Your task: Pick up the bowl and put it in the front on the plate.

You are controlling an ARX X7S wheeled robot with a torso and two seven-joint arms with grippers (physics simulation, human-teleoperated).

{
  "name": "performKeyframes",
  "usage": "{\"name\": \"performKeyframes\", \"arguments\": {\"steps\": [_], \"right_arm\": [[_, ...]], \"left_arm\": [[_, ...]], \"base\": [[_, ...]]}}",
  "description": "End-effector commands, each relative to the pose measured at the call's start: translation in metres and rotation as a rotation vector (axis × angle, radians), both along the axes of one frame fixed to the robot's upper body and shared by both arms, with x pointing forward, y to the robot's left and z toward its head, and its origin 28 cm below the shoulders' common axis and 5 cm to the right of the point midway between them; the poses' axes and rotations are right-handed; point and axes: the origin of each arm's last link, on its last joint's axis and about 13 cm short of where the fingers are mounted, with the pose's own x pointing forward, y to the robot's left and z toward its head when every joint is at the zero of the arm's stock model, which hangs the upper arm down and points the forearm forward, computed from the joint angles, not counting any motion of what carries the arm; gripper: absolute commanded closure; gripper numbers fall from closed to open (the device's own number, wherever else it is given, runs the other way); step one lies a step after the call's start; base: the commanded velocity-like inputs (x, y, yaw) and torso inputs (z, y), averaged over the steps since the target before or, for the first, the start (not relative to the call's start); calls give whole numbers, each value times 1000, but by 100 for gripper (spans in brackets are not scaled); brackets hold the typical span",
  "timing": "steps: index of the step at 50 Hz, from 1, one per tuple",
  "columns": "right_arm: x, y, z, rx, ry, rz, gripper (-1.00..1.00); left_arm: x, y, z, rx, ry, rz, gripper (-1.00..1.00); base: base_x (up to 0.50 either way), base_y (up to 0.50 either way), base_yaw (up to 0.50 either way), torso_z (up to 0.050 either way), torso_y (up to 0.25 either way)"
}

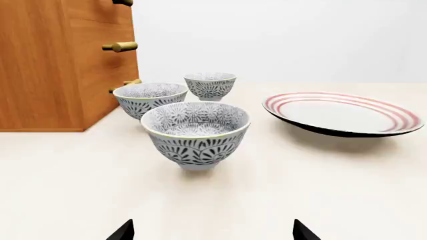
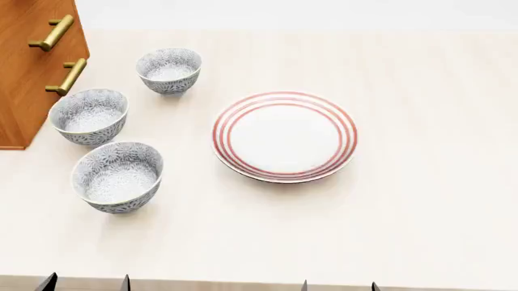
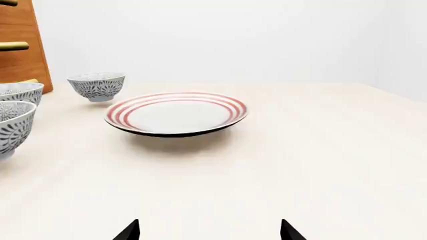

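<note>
Three alike floral bowls stand in a row at the left. The front bowl (image 2: 118, 176) (image 1: 195, 132) is nearest me; a middle bowl (image 2: 89, 115) and a far bowl (image 2: 169, 70) stand behind it. To their right the red-ringed plate (image 2: 283, 136) (image 3: 177, 112) lies flat with nothing on it. My left gripper (image 1: 213, 232) (image 2: 85, 282) is open at the table's near edge, facing the front bowl and well short of it. Further right at that edge, my right gripper (image 3: 209, 231) (image 2: 338, 285) is open, facing the plate from a distance. Neither holds anything.
A wooden cabinet (image 2: 24, 91) (image 1: 47, 65) with brass handles (image 2: 67, 76) stands at the far left, close beside the middle bowl. The pale table (image 2: 421, 200) stretches bare to the right of the plate and between the grippers and the dishes.
</note>
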Motion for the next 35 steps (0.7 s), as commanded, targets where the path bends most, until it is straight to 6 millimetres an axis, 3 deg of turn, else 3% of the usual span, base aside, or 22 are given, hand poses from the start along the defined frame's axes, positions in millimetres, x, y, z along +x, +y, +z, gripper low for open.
{"name": "performKeyframes", "arguments": {"steps": [1, 26, 29, 32, 35], "right_arm": [[0, 0, -1, 0, 10, -1, -100], [0, 0, -1, -5, 3, -9, -100], [-2, -2, 10, 22, -122, -38, -100], [-13, -5, 33, 155, -404, -16, -100], [-19, -5, 42, 153, -537, -16, -100]], "left_arm": [[1, 0, -2, 4, 24, 5, -100], [0, 1, -1, -19, 5, 17, -100], [-5, 1, 11, 23, -154, 40, -100], [-14, 2, 29, 64, -379, 106, -100], [-19, 1, 39, 90, -505, 124, -100]], "base": [[0, 0, 0, 0, 0], [0, 0, 0, 0, 0], [0, 0, 0, 0, 0], [0, 0, 0, 0, 0], [0, 0, 0, 0, 0]]}}
